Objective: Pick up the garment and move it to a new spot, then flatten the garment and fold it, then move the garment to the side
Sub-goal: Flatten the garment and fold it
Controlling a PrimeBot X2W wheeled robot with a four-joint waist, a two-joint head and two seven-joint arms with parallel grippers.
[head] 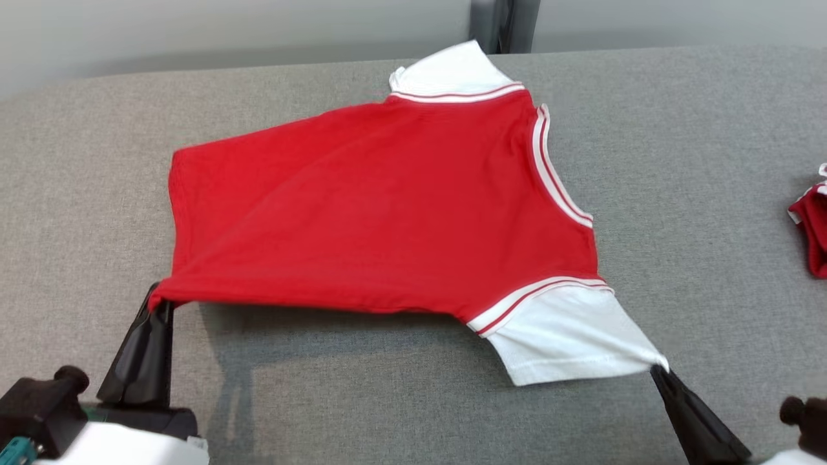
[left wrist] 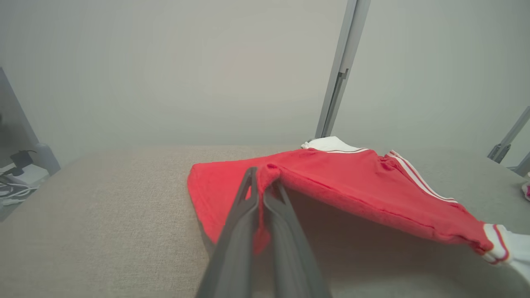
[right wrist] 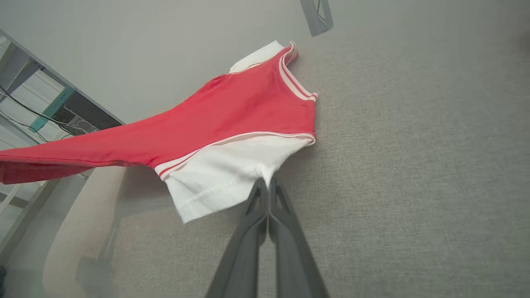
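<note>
At the near left corner of the table (head: 678, 161) we see the left gripper (head: 158, 303). Its jaws are closed tight on the red hem corner of the garment (head: 387, 213). In the left wrist view we look along its two dark fingers (left wrist: 236, 231) and find a small bunch of red cloth pinched at their tips.

From that corner the garment spreads across the middle of the table. It is a red shirt with white sleeves and striped white-and-red trim. We see its near edge drawn taut between the two grippers and lifted off the table, with a shadow on the grey cloth surface beneath it. Its far part rests on the table. The far white sleeve (head: 452, 71) reaches the far edge, just in front of a grey post (head: 501, 26) that stands behind the table. The striped neck opening faces the right edge.

Further right, towards the near right corner, we find the near white sleeve (head: 568, 329) pulled out to a point. The right gripper (head: 656, 369) holds that point, its jaws pressed together on the sleeve's corner. In the right wrist view the white fabric puckers where the fingertips (right wrist: 258, 194) meet it.

At the right edge of the table, well apart from the garment, we see a second red cloth (head: 814, 223) with white trim, cut off by the frame.
</note>
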